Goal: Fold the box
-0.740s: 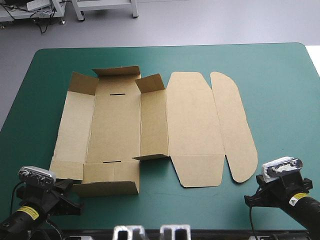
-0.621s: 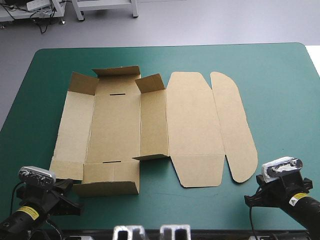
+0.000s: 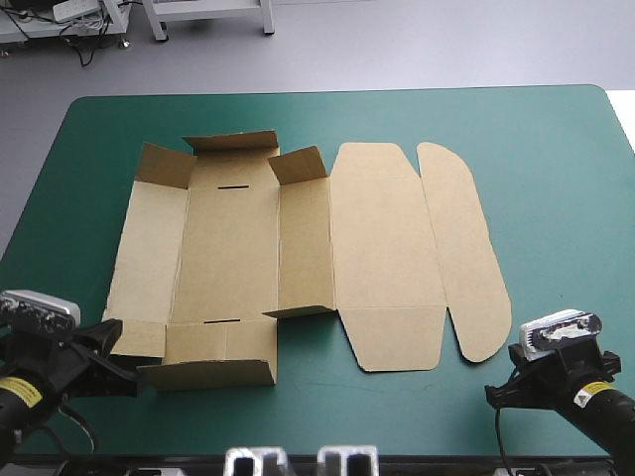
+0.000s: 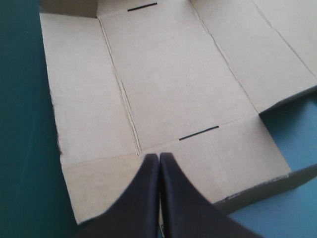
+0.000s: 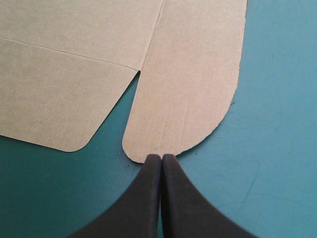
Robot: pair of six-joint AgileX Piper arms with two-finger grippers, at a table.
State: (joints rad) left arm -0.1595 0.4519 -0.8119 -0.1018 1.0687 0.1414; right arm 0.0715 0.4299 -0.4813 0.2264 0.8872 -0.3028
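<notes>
the teal-green cover [image 3: 556, 178] is being taken up across its middle by the brown box [image 3: 382, 248], lying mostly flat, left-end flaps partly raised. the left gripper [image 4: 159, 166] is being held pinched together at the near flap [image 4: 233, 161], the right gripper [image 5: 161, 163] likewise at the rounded lid flap [image 5: 193, 99], seemingly being readied for folding.

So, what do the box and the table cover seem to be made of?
The box: brown cardboard, possibly corrugated, with a matte finish. The signs are pressed fold lines, cut slots and a slightly ragged edge in the left wrist view. The cover: a teal-green, matte, smooth sheet, maybe a rubbery mat. It shows faint scuff lines and no visible weave.
</notes>
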